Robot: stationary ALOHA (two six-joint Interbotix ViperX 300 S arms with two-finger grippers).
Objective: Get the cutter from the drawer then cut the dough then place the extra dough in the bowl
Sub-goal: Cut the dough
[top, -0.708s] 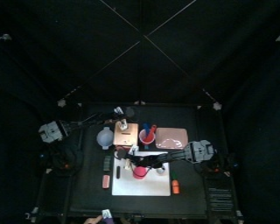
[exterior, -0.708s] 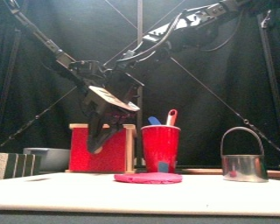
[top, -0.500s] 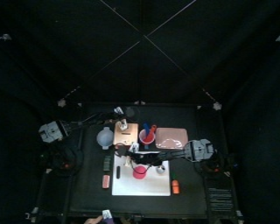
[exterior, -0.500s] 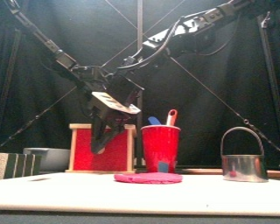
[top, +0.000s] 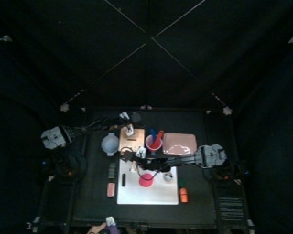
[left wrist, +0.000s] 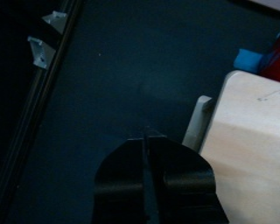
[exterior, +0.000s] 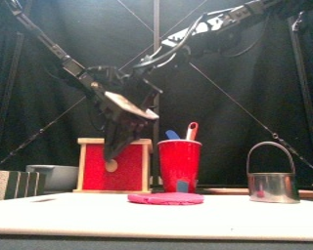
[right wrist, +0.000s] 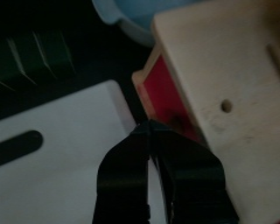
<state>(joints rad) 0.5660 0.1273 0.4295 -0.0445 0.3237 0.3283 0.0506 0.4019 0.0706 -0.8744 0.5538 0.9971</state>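
Right gripper (right wrist: pixel 146 125), fingers clenched on nothing, points at the red drawer (exterior: pixel 136 172), probably to push it shut, since the cutter (exterior: pixel 273 175) already stands outside, well right of the dough (exterior: pixel 166 198). Left gripper (left wrist: pixel 146 138) rests, clenched and empty, beside the box (left wrist: pixel 254 131).

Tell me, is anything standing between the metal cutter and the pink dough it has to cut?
Nothing visible does. In the front view the cutter stands on the white board to the right of the dough, with bare board between them. The red cup stands behind the dough, not in that gap.
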